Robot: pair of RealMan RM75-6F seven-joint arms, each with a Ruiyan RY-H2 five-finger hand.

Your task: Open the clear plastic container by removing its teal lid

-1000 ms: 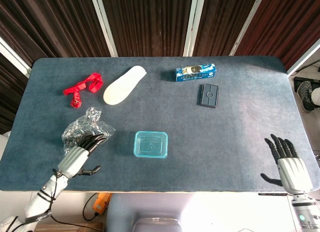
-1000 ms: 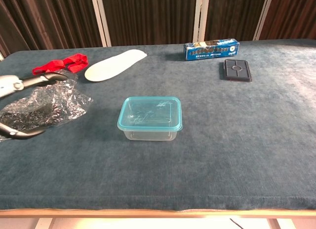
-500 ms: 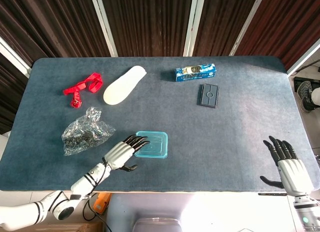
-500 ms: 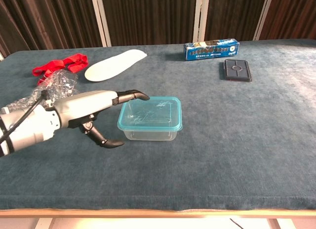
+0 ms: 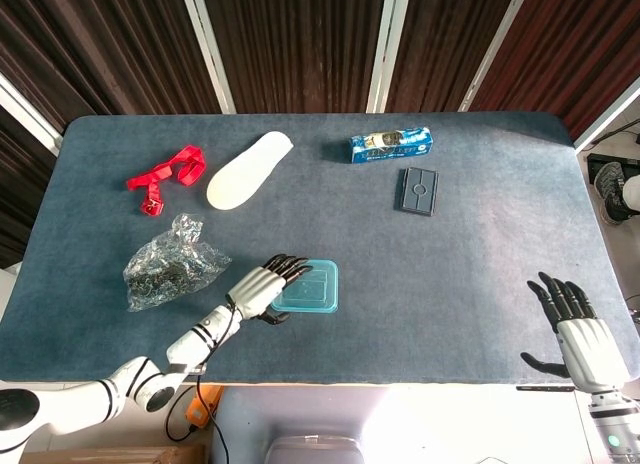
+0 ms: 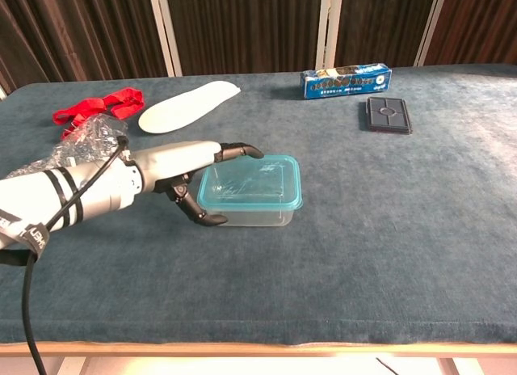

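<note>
The clear plastic container [image 5: 312, 288] [image 6: 257, 193] stands near the table's front middle with its teal lid [image 6: 252, 181] on. My left hand [image 5: 258, 287] [image 6: 174, 169] is at its left end. The fingers [image 6: 238, 151] lie stretched over the lid's back-left edge, and the thumb [image 6: 206, 219] curls against the front-left corner. The hand touches the box without closing around it. My right hand [image 5: 578, 329] hovers at the front right edge of the table, fingers spread and empty, far from the box. It shows only in the head view.
A crumpled clear bag [image 5: 170, 262] [image 6: 81, 141] lies just left of my left arm. Further back are a red strap [image 5: 165, 172], a white insole [image 5: 248, 169], a blue box [image 5: 390, 143] and a dark flat case [image 5: 417, 190].
My left hand swept right from the crumpled bag to the container's left end. The container has shifted slightly right. The right hand has barely moved.
</note>
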